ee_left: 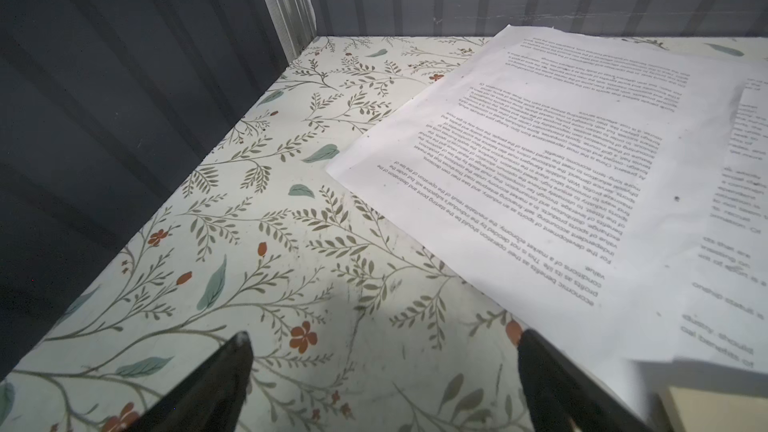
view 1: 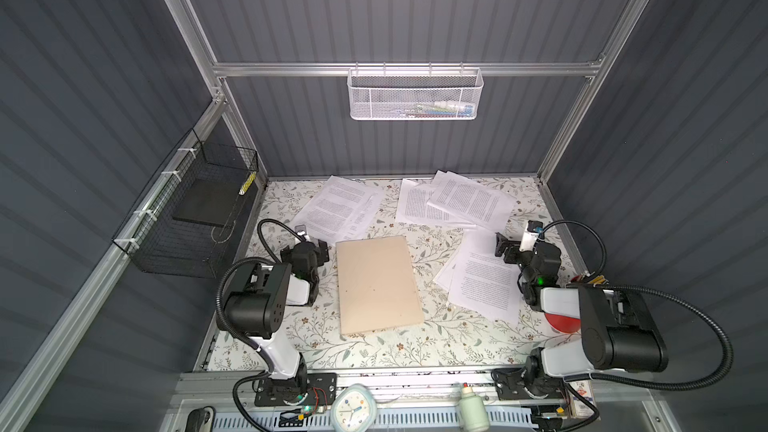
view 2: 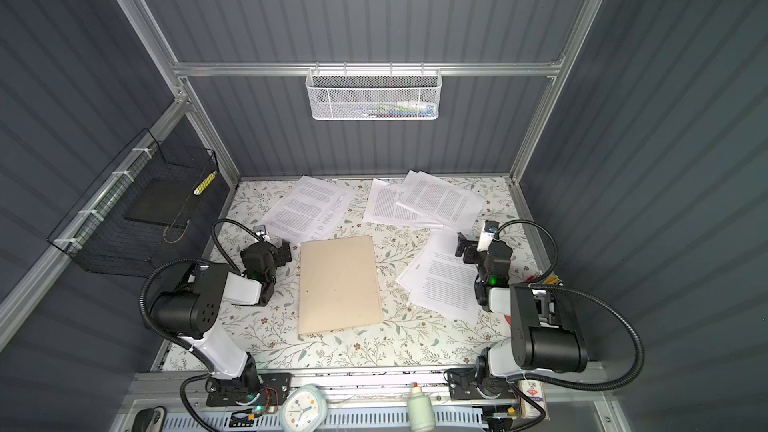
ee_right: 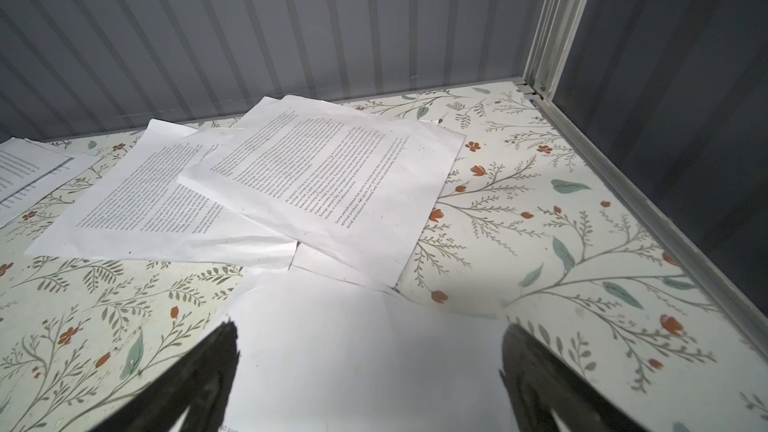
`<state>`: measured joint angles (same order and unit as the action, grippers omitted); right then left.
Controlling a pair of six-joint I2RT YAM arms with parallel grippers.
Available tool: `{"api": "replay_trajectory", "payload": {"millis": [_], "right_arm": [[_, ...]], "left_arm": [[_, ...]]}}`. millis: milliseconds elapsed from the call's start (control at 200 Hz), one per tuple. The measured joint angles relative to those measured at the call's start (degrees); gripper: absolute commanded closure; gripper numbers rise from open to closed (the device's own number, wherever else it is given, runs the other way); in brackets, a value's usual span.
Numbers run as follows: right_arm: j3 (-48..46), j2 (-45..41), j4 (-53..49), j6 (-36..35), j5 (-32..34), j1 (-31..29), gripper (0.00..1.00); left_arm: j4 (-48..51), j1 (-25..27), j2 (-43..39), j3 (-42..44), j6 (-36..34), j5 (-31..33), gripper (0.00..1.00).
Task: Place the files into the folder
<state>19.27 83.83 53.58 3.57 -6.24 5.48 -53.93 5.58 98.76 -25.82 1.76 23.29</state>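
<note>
In both top views the shut folder lies mid-tabletop, with the files scattered beyond and beside it. The wrist views show what those miss: the left claw and the right claw are both released, spread wide.

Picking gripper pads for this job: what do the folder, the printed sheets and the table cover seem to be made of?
Folder: tan kraft card, matte; flat, stiff-looking, no glare. Printed sheets: thin white paper, matte; edges lift and crease. Table cover: floral printed sheet, perhaps vinyl or coated paper; slight sheen and scuff marks, not certain.
</note>
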Motion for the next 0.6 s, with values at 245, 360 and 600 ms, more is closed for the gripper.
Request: {"api": "replay_trajectory", "payload": {"millis": [245,360,600], "right_arm": [[-0.5,0.0,1.2,-1.3,-3.0,-0.3,0.01],[-0.5,0.0,1.2,-1.3,-3.5,-0.3,0.01],[-0.5,0.0,1.2,-1.3,-3.9,-0.3,0.01]], "left_arm": [[0.0,0.0,0.0,0.0,0.0,0.0,0.00],[0.0,0.1,0.0,0.0,0.0,0.0,0.00],[0.0,0.4,0.0,0.0,0.0,0.0,0.00]]}}
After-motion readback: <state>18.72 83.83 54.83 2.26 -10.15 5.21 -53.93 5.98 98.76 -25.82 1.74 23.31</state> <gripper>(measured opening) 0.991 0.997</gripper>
